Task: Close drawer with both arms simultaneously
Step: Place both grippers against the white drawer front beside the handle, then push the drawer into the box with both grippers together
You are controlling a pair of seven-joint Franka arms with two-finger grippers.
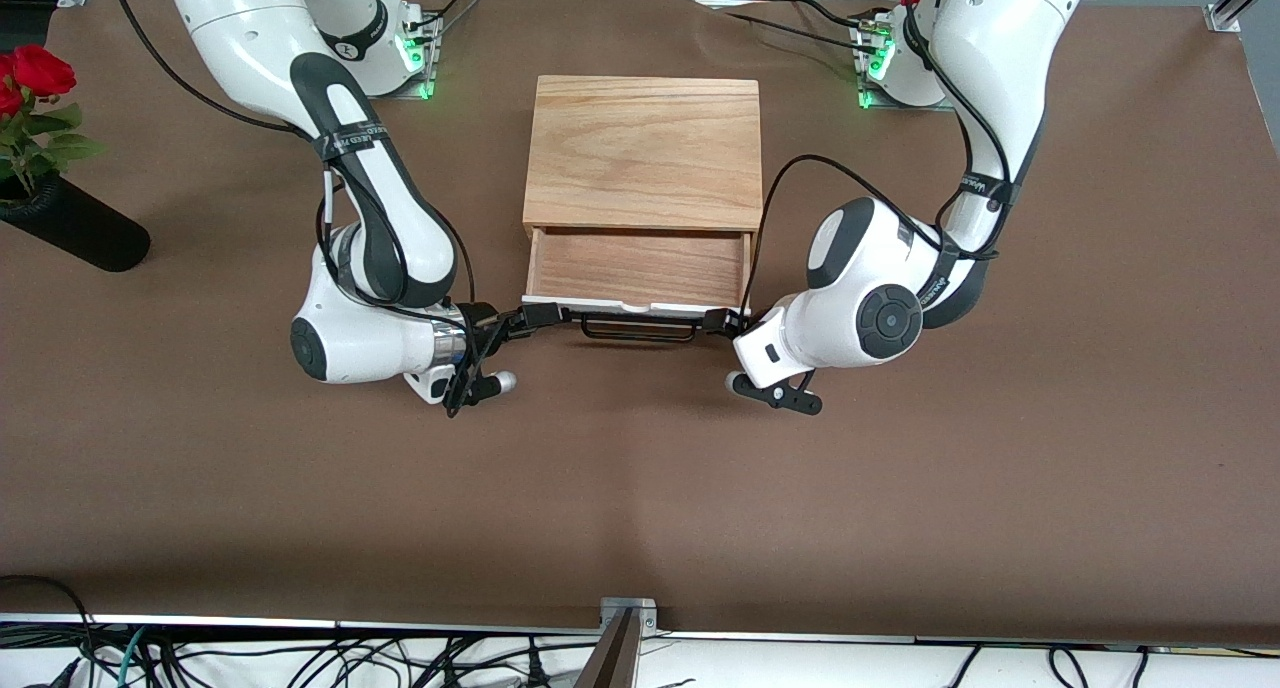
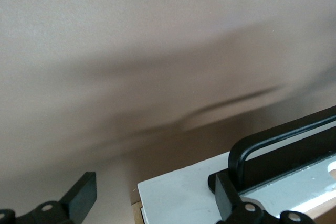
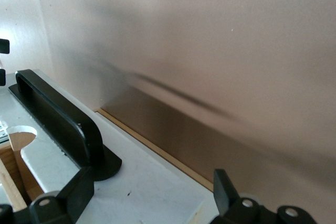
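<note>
Drawer (image 1: pixel 640 266) half open, left gripper (image 1: pixel 722 320) fingers spread at its front panel's 3 o'clock corner, right gripper (image 1: pixel 540 315) likewise spread at 9 o'clock corner.

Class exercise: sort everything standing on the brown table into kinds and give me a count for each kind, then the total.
Robot arms: 2, the left arm and the right arm
Wooden casing with its open drawer: 1
Black vase holding red roses: 1
Total: 4
</note>
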